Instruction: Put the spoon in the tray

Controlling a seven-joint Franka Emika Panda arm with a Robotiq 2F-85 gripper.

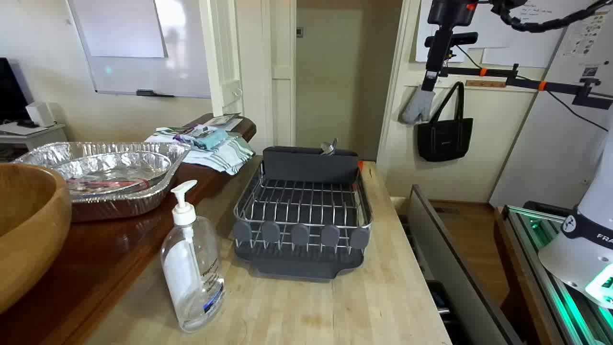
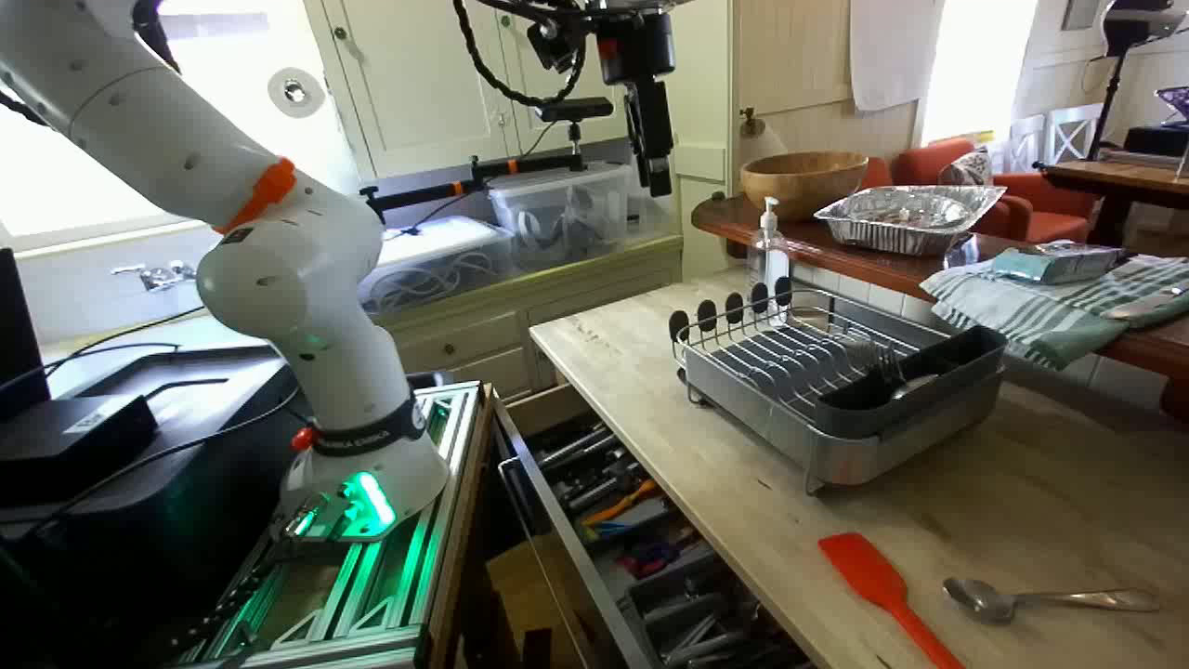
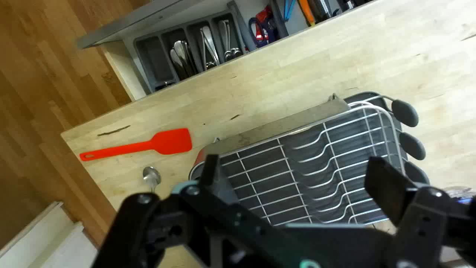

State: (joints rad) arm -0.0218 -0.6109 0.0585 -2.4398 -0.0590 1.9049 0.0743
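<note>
A metal spoon (image 2: 986, 602) lies on the wooden counter in an exterior view. In the wrist view its bowl (image 3: 151, 175) shows, with its handle hidden behind the gripper. The dark utensil caddy (image 2: 929, 400) at the dish rack's end holds several metal utensils. A grey cutlery tray (image 3: 150, 56) sits in the open drawer. Larger foil trays (image 1: 129, 206) stand on the brown table; which tray is meant cannot be told. My gripper (image 3: 297, 180) is open and empty, high above the counter and rack. It also shows in both exterior views (image 1: 427, 87) (image 2: 658, 177), apart from everything.
The wire dish rack (image 3: 282, 130) stands on the counter. A red spatula (image 2: 868, 571) lies beside the spoon. A pump bottle (image 1: 194, 273) stands near the rack's knobbed end. A wooden bowl (image 2: 803, 181) and striped towels (image 2: 1022, 307) are on the brown table. The drawer front (image 1: 459, 268) sticks out.
</note>
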